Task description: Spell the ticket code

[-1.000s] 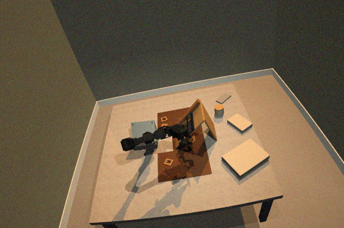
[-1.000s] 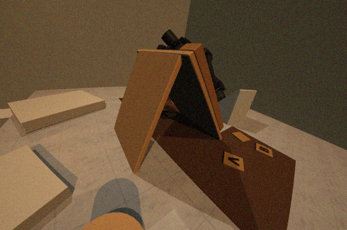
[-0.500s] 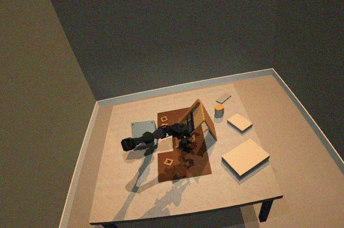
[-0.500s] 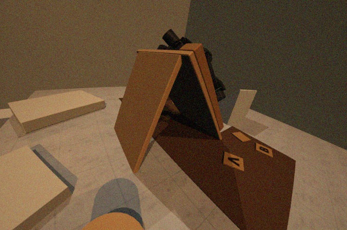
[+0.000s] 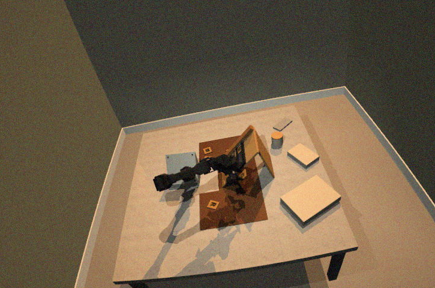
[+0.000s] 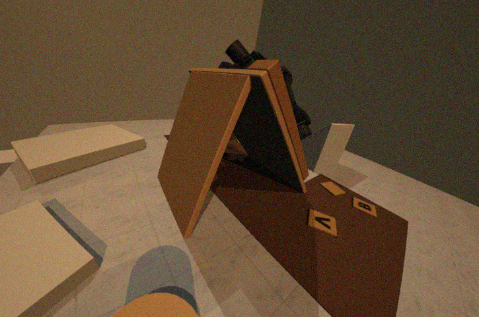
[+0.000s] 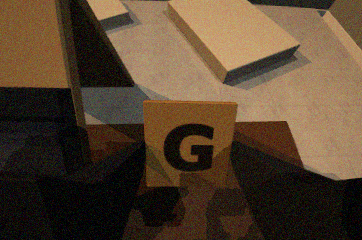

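Note:
My gripper [image 5: 240, 175] [image 7: 190, 150] is shut on the G tile [image 7: 189, 170] [image 5: 243, 173], which is held upright with its letter readable in the wrist view, to the right of the sloped board [image 5: 251, 155] [image 6: 286, 111] [image 7: 29, 45]. The dark rail [image 7: 29, 112] is at the left of the wrist view; the arm partly hides it in the top view, and its contents are unclear. An R tile [image 5: 212, 204] lies on the brown mat [image 5: 233, 220]. Beyond the board lie a V-like tile [image 6: 322, 222], a B-like tile [image 6: 364, 206] [image 5: 207, 150] and a tile with unreadable face [image 6: 332, 187]. The ticket's print is unreadable.
A pale card [image 6: 333, 145] [image 5: 209, 181] stands near the mat. Behind the board are an orange-topped can [image 5: 276, 139], a small block [image 5: 303, 155], a large block [image 5: 310, 198] [image 7: 234, 35] and a thin flat item [image 5: 282, 124]. A blue-grey plate [image 5: 180, 161] is near the arm.

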`<act>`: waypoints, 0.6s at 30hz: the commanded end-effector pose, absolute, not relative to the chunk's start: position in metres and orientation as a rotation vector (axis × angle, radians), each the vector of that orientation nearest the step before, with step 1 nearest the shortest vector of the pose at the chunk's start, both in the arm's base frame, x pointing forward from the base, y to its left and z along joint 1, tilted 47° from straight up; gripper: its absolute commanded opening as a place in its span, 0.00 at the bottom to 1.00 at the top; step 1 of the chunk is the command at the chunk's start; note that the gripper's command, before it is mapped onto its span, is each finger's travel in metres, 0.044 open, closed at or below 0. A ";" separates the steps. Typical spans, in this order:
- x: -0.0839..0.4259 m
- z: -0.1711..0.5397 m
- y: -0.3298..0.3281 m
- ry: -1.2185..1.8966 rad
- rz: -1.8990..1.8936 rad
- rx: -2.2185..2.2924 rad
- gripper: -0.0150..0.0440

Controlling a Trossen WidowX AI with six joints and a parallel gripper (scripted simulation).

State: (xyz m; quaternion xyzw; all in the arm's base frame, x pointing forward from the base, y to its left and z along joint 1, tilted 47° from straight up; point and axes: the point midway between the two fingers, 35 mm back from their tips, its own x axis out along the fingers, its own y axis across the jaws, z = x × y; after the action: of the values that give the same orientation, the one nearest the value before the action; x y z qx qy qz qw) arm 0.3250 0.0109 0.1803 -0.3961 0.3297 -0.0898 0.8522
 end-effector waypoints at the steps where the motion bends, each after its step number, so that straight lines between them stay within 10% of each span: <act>1: 0.325 0.178 0.012 0.694 -0.193 -0.830 0.25; 18: 0.324 0.172 0.018 0.694 -0.193 -0.829 0.25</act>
State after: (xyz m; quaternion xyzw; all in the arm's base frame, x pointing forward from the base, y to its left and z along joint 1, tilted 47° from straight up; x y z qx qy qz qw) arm 0.3241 0.0172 0.1736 -0.3961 0.3301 -0.0896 0.8521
